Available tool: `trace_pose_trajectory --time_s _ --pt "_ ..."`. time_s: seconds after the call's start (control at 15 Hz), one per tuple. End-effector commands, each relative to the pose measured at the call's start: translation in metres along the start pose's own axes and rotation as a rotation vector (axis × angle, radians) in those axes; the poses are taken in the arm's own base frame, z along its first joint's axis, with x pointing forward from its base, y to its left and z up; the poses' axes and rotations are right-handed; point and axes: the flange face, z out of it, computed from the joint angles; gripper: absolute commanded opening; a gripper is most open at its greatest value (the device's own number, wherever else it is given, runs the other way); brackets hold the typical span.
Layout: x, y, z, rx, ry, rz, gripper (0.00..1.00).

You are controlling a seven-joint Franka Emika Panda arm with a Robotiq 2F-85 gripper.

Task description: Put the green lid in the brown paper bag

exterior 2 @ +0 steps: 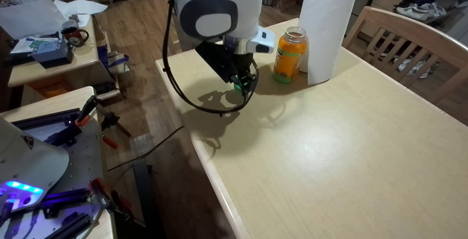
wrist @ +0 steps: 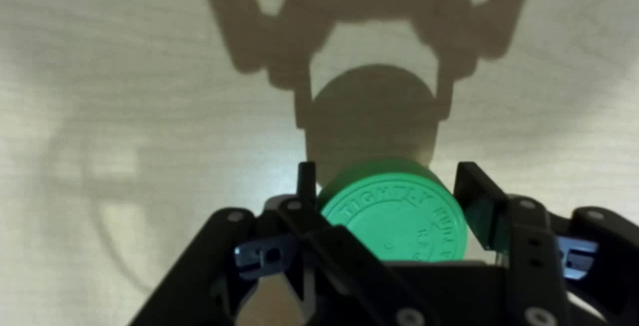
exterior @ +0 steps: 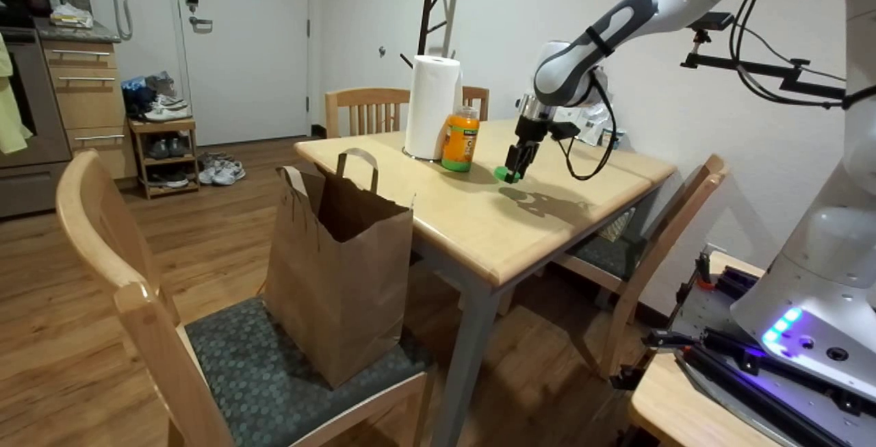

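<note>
The green lid (exterior: 501, 174) is a small round disc held just above the table by my gripper (exterior: 514, 168). It also shows in an exterior view (exterior 2: 238, 87), partly hidden by the gripper. In the wrist view the lid (wrist: 399, 221) sits between the two black fingers (wrist: 387, 186), with raised lettering on its face. Its shadow lies apart from it on the table. The brown paper bag (exterior: 342, 289) stands upright and open at the top on a chair beside the table, its looped handles up. The inside of the bag is dark.
An orange bottle (exterior: 460, 140) with a green base and a white paper roll (exterior: 431, 108) stand on the table (exterior: 472, 228), between lid and bag. The bag's chair (exterior: 260, 378) has a high wooden back. A cable (exterior 2: 210, 111) loops beside the gripper.
</note>
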Motion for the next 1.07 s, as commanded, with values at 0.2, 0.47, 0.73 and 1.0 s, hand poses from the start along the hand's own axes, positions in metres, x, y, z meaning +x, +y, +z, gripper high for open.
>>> trace_pose_trajectory --time_s 0.2,0.47,0.73,1.0 --pt "0.033 -0.074 -0.096 -0.076 0.023 -0.214 0.45" --pt "0.049 -0.155 -0.120 -0.072 0.012 -0.412 0.45" --pt "0.050 -0.236 -0.118 -0.056 -0.035 -0.612 0.45" --pt "0.045 -0.301 -0.108 -0.067 -0.091 -0.805 0.45"
